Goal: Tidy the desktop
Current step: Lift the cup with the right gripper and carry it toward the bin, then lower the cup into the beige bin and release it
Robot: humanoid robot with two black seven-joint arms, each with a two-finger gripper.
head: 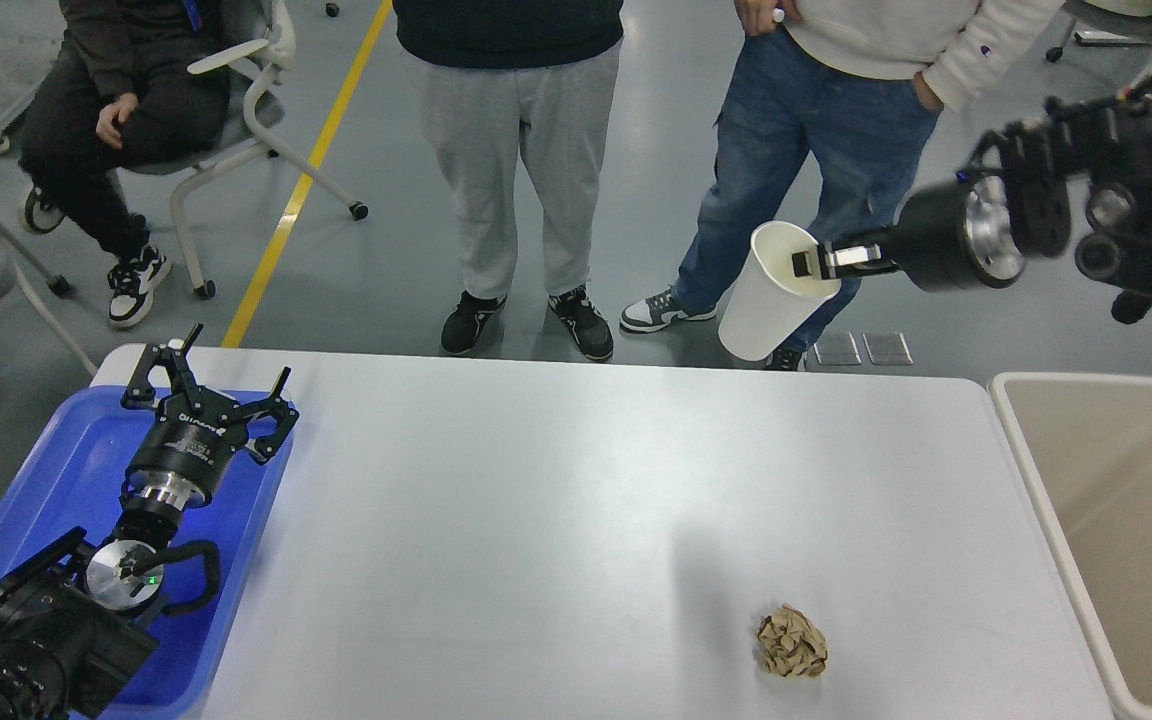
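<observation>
The white desktop (pixel 536 520) fills the middle of the head view. My right gripper (pixel 816 264) is shut on the rim of a white paper cup (pixel 766 300) and holds it tilted in the air above the desktop's far edge. A crumpled brown paper ball (pixel 791 642) lies on the desktop near the front right. My left gripper (pixel 206 385) is open and empty, hovering over the blue tray (pixel 56 470) at the left.
A beige bin (pixel 1116 520) stands at the right end of the desktop. Several people stand or sit just beyond the far edge, one on a wheeled chair (pixel 256 110) at the back left.
</observation>
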